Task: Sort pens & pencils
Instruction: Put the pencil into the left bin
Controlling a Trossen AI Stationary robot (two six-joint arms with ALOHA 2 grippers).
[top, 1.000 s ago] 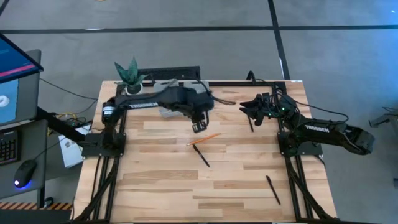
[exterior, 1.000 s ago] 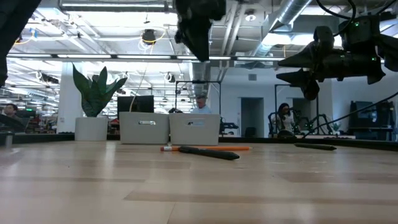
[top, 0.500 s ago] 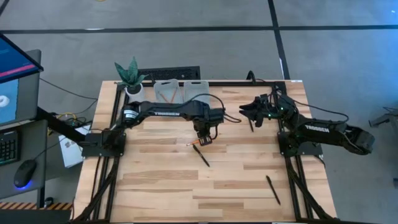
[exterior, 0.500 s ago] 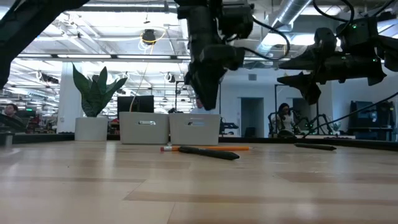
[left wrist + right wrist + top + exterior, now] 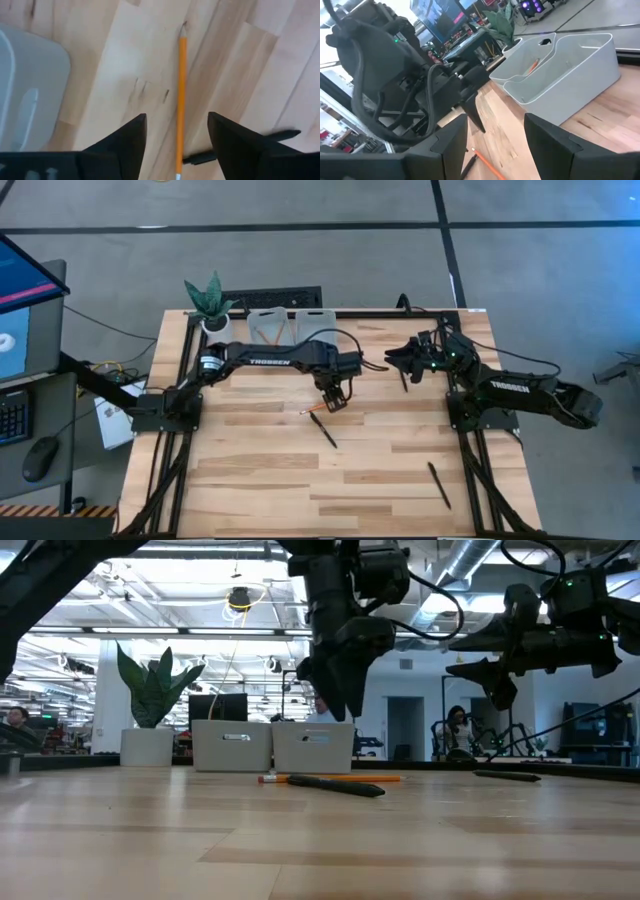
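Note:
One orange pencil (image 5: 180, 95) lies flat on the table, also in the high view (image 5: 310, 410) and the low view (image 5: 385, 778). My left gripper (image 5: 177, 142) hangs open above it, one finger on either side, clear of the wood in the low view (image 5: 340, 712). A black pen (image 5: 323, 429) lies just near of the pencil. A second pen (image 5: 404, 377) lies below my right gripper (image 5: 470, 652), which waits open and raised at the table's right. A third pen (image 5: 439, 485) lies toward the near right corner. Another pencil (image 5: 532, 65) rests inside the bin (image 5: 560, 75).
Two pale bins (image 5: 290, 326) stand at the far edge, beside a potted plant (image 5: 210, 305). Bare wood spreads over the near half of the table (image 5: 250, 480). People and desks show in the room beyond.
My left gripper has come away from the bins, toward the table's near side and slightly right, and has dropped from high up to just above the orange pencil, with its arm stretched out. Pencil and pens have stayed where they were.

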